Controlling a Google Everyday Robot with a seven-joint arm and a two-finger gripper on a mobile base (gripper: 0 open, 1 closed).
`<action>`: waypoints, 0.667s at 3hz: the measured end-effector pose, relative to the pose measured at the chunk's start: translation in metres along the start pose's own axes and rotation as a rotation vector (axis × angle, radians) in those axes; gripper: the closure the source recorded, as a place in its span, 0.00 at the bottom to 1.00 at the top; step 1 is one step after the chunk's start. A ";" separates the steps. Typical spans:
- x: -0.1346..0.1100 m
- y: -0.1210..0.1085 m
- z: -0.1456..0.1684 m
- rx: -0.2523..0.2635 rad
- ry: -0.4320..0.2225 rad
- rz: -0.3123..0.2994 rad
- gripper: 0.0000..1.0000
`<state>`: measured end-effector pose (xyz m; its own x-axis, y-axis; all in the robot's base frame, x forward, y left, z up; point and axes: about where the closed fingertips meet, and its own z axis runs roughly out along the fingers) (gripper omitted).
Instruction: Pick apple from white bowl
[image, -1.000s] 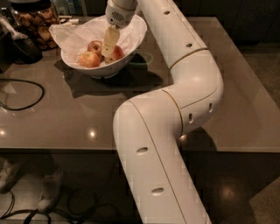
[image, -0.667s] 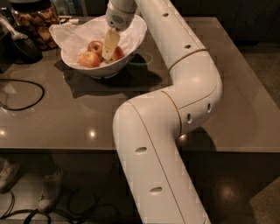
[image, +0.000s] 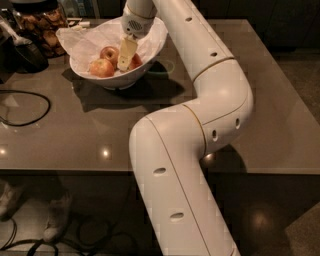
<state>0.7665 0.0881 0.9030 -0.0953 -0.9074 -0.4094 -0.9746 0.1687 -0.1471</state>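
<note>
While inside bowl (image: 119, 80), tool (image: 123, 64) beside apple (image: 136, 61)

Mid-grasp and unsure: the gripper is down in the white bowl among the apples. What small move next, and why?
Probably ease the gripper a touch lower around the red apple beside its tip, then close. It hangs inside the white bowl; no apple is lifted yet.

The tool (image: 125, 59) dips into the white bowl (image: 156, 44) left of the middle of the counter (image: 270, 100) and hides the left part of one apple (image: 135, 62). The arm (image: 210, 100) runs off the top and bottom edges. The left edge crops a black cable (image: 30, 95).
</note>
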 end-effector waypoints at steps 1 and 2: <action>0.004 0.000 0.005 -0.008 0.006 0.003 0.31; 0.007 0.000 0.008 -0.012 0.010 0.004 0.31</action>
<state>0.7679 0.0849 0.8935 -0.1016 -0.9104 -0.4011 -0.9766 0.1680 -0.1340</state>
